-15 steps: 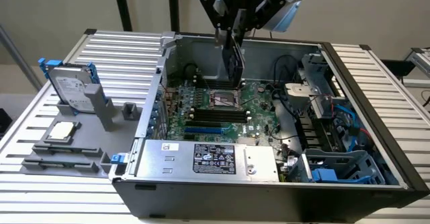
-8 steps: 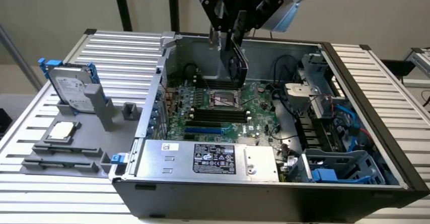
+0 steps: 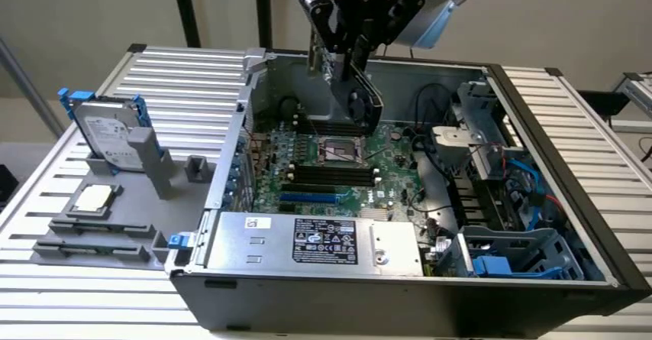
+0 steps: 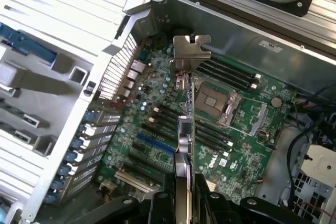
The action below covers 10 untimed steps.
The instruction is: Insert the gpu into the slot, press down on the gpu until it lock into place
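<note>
Overhead, tool (image 4: 185, 195) clenched on gpu (image 4: 185, 129), seen edge-on, slot (image 4: 154, 143) partly hidden behind it.

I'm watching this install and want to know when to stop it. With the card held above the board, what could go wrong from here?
1. The gripper holds the gpu by a thin edge above the motherboard; it could tilt or slip.
2. The blue slot lies near black memory slots; a small offset might land the card on those.
3. Its metal bracket may catch on the case's rear wall.
</note>
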### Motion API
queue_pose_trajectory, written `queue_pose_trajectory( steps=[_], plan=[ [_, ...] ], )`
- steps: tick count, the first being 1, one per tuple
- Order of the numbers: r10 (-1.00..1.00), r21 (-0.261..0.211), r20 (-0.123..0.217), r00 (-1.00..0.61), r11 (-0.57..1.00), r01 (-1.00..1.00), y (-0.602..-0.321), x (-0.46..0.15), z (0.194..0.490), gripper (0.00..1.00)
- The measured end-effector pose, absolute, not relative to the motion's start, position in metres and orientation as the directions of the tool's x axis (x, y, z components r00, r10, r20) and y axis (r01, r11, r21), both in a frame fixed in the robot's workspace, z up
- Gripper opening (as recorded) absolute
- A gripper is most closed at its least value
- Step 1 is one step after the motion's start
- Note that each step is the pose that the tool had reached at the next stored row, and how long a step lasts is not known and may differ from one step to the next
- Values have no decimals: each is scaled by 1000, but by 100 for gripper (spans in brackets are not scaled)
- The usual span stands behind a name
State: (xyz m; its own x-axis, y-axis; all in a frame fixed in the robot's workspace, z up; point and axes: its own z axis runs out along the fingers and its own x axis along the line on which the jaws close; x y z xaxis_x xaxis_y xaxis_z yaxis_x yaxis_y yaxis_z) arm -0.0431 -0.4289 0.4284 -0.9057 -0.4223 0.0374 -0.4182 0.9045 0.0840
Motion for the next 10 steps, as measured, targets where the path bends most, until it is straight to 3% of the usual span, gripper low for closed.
queue_pose_trajectory(
  steps=[10],
  plan=[
    [-579,80,31,-815,814,-576,-429,-43,422,26]
  ],
)
